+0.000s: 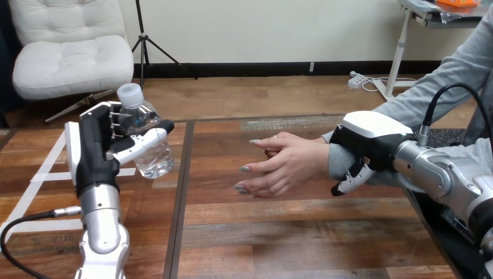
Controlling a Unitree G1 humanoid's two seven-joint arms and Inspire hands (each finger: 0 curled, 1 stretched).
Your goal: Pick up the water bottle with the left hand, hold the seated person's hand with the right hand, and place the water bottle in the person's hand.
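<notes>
A clear water bottle (144, 132) with a white cap is held up above the table's left part, tilted, in my left hand (102, 145), whose fingers and thumb are curled round it. The person's hand (285, 164) reaches in from the right over the table's middle, fingers loosely spread toward the left. My right hand (372, 145) lies over the person's wrist at the grey sleeve, its thumb pointing down on the wrist's near side. A wide gap lies between the bottle and the person's hand.
The wooden table (279, 232) has a dark seam running front to back just right of my left arm. White tape lines (35, 180) mark its left part. The person's grey-sleeved arm (442, 87) comes in from the upper right.
</notes>
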